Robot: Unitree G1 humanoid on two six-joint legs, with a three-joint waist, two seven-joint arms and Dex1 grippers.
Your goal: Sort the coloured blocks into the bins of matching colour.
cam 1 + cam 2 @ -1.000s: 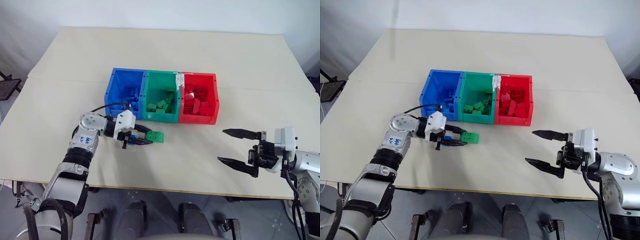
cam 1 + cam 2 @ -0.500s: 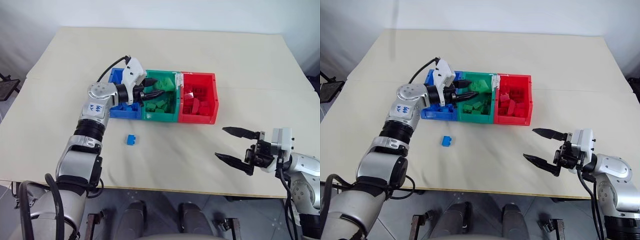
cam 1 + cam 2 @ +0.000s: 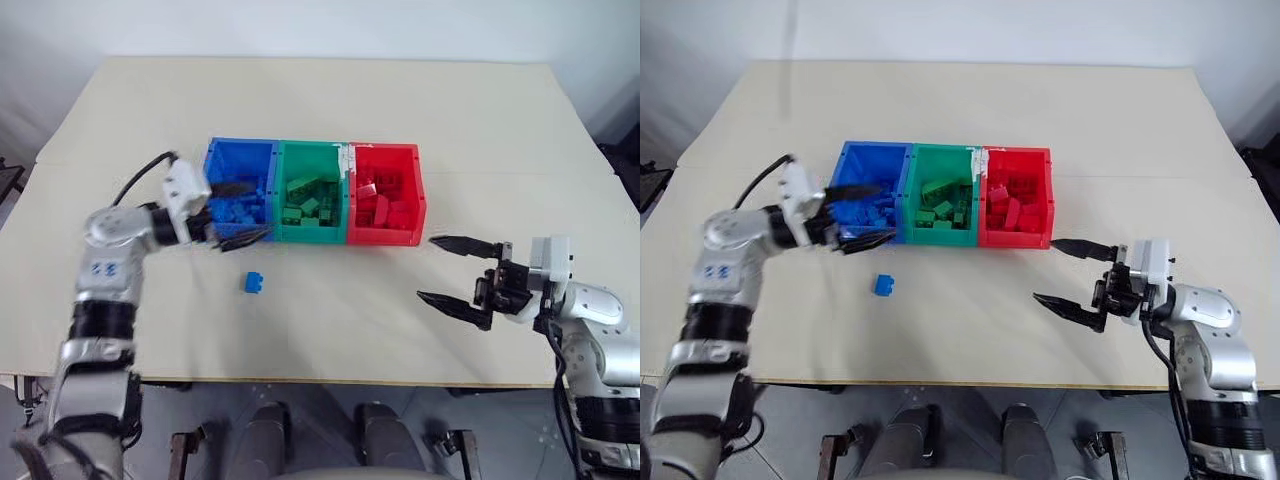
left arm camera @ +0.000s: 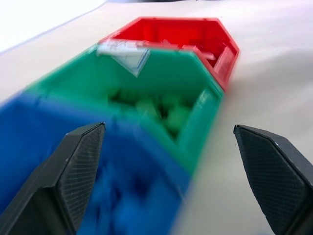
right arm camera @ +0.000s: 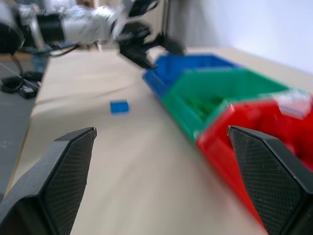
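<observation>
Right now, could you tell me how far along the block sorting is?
Mostly done, by the look of it: the joined blue, green and red plastic bins each hold bricks of their own colour. Nothing is in hand; the left hand is open by the blue bin's front and the right hand is open over the table. What is left is one small blue studded brick lying on the table in front of the blue bin.

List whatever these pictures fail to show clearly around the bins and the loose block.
- Count of bricks in the blue bin: head views, the pieces are too small and heaped; the left tool crosses its front corner.
- Blue bin's contents and near wall: left wrist view, smeared by blur.
- Studs on the blue block on the table: too small in the head views, blurred in the right wrist view.
- Red bin: right wrist view, blurred and cut by the edge.
</observation>
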